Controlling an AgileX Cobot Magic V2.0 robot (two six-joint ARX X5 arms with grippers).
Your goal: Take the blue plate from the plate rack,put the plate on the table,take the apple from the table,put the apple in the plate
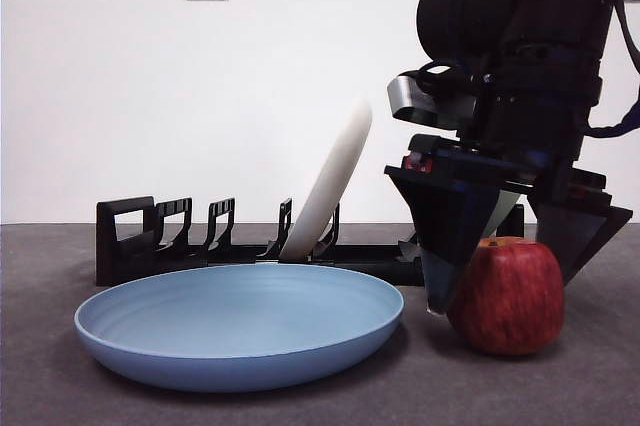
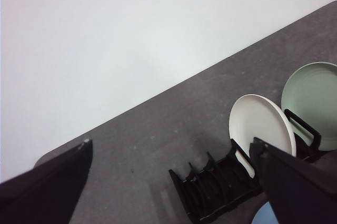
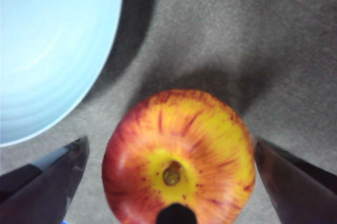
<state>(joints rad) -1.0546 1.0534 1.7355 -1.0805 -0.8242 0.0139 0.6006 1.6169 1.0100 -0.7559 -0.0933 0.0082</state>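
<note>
Blue plate (image 1: 240, 331) flat on the table (image 1: 560, 386), just in front of the plate rack (image 1: 150, 241) — cream-white plate (image 1: 330, 181) leaning in a slot. Right gripper (image 1: 505, 276) down over the apple (image 1: 507, 296), jaws spread — one either side.

The right gripper (image 1: 505, 271) is seen at the right of the front view, lowered from the upper right corner with its jaws spread wide and pointing down. The left gripper (image 2: 168, 182) is held high, its jaws likewise parted, gripping nothing.
</note>
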